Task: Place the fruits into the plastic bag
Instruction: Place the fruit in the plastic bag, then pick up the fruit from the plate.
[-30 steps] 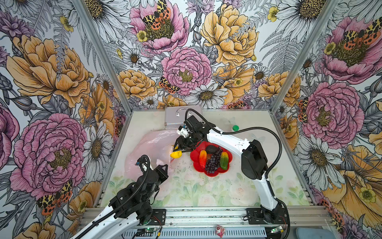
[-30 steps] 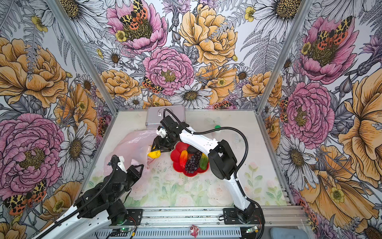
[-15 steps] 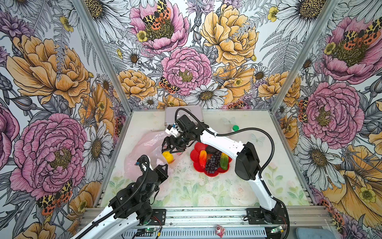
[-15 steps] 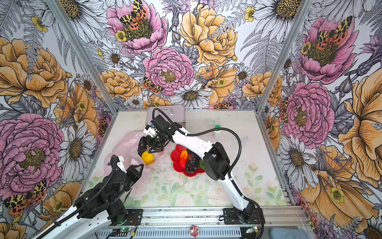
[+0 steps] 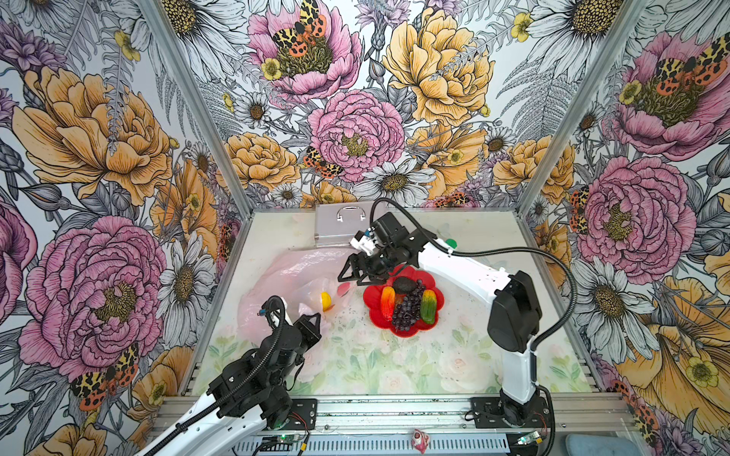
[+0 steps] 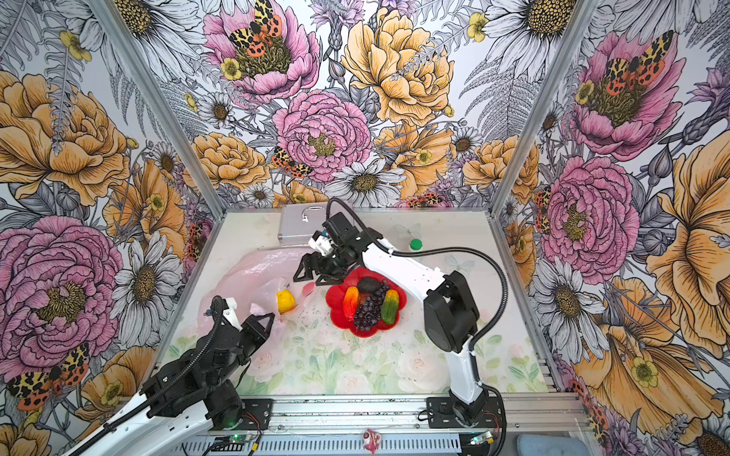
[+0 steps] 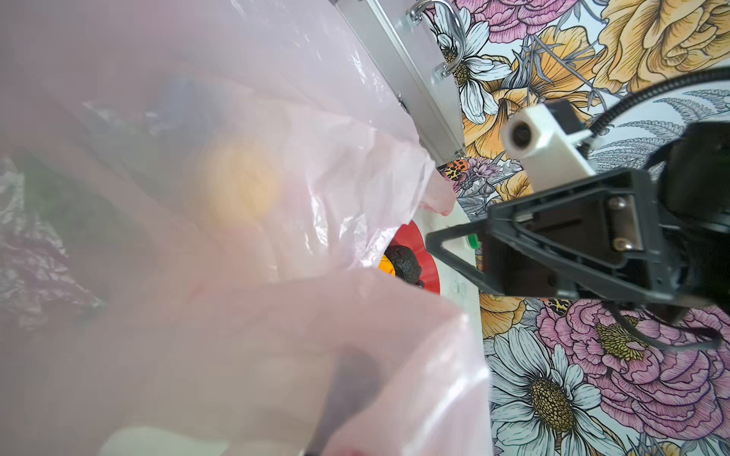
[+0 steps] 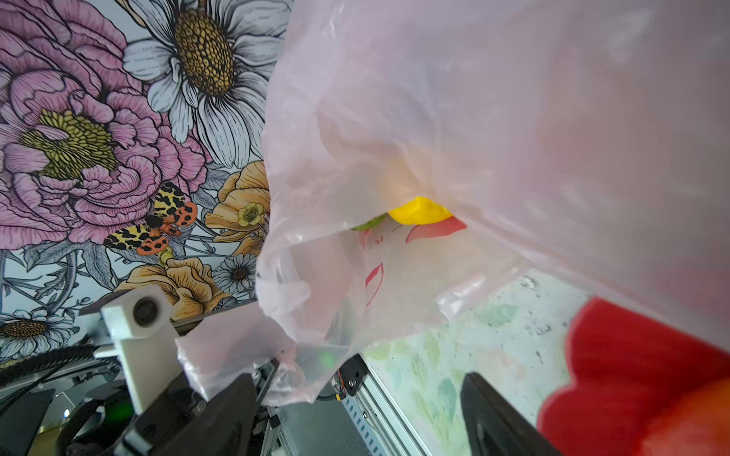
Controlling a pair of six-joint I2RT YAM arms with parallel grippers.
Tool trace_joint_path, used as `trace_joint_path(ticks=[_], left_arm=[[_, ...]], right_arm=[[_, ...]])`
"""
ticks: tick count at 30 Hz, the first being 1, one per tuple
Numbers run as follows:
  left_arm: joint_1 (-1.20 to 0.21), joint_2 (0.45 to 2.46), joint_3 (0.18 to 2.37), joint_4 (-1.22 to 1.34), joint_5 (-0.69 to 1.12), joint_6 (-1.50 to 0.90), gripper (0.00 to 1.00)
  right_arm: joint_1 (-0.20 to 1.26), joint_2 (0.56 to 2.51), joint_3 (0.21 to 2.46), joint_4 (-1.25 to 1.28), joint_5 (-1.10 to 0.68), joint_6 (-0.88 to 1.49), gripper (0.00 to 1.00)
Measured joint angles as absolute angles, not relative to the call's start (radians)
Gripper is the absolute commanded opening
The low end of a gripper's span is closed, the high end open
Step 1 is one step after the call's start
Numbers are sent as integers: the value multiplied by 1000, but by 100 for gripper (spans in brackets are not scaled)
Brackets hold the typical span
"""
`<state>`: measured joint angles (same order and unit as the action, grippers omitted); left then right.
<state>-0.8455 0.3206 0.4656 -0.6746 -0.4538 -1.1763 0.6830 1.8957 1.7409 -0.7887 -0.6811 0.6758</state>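
Right gripper (image 5: 350, 281) hangs spread, empty, by the plastic bag (image 5: 284, 272) mouth, left gripper (image 5: 316, 316) clamped on its rim to hold it open; yellow fruit (image 5: 325, 299) lies just inside, other fruits (image 5: 407, 312) on red plate (image 5: 370, 295).

Hovers right gripper (image 6: 311, 277) open-jawed at ten o'clock of red plate (image 6: 335, 300), yellow fruit (image 6: 285, 301) at nine o'clock in plastic bag (image 6: 241, 276) mouth, left gripper (image 6: 268, 317) clamped on its edge.

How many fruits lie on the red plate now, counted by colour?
Dark avocado: 1
Purple grape bunch: 1
Red-yellow fruit: 1
Green-orange fruit: 1
Orange fruit: 1
Total: 5
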Motion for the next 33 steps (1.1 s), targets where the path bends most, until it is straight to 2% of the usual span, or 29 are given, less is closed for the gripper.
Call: trace_joint_path(ticks=[7, 13, 22, 33], left_arm=[[-846, 321, 465, -675, -454, -1179, 0], [-846, 321, 462, -671, -454, -1180, 0], [-839, 321, 461, -669, -448, -1179, 0], [-822, 300, 461, -677, -436, -1179, 0]], right_arm=[[507, 1617, 1516, -969, -412, 612, 85], [504, 1598, 1318, -1114, -228, 561, 84], [505, 1680, 1272, -1114, -179, 543, 76], [505, 1797, 1335, -1080, -180, 523, 62]])
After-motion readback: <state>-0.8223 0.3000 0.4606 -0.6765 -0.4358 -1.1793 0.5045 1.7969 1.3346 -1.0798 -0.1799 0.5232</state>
